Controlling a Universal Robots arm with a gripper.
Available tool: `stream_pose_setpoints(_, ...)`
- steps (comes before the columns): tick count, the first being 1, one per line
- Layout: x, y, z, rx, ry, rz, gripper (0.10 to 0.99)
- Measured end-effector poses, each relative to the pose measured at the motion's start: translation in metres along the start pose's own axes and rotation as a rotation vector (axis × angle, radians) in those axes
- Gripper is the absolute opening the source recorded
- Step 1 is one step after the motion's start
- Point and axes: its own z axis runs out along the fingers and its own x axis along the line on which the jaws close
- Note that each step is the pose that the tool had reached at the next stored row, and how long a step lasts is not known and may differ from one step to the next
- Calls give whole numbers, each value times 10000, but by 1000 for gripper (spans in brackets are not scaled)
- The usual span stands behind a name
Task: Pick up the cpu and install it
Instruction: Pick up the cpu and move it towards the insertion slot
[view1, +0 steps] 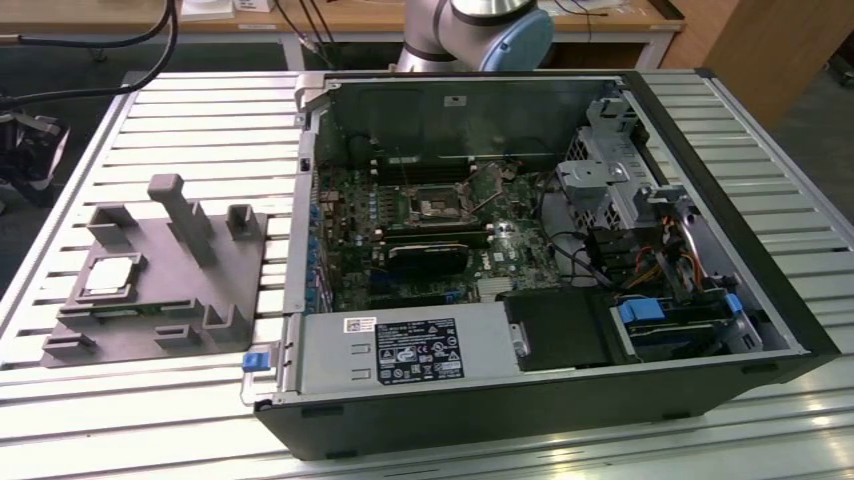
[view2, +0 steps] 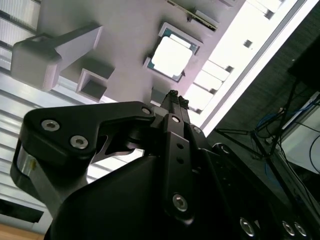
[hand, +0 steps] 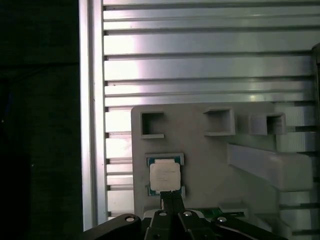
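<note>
Closed pincer (hand: 171, 194) near edge of cpu (hand: 164, 176) in grey fixture (hand: 210, 150)

One cpu (view1: 110, 277), one grey fixture (view1: 163, 292), one open computer case (view1: 534, 420), one end effector (hand: 172, 196).

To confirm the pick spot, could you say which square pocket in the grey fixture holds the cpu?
The pocket directly ahead of the gripper holds the cpu; the three smaller pockets beyond it are empty.

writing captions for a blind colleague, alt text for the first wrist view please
A small square cpu with a dull silver-grey metal top sits in a grey plastic fixture on a slatted aluminium table. The black gripper, shut, hovers near it.
</note>
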Motion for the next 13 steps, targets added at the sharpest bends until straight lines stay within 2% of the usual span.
stream_pose_setpoints(13, 1, -7, 124, 0, 0, 0, 106)
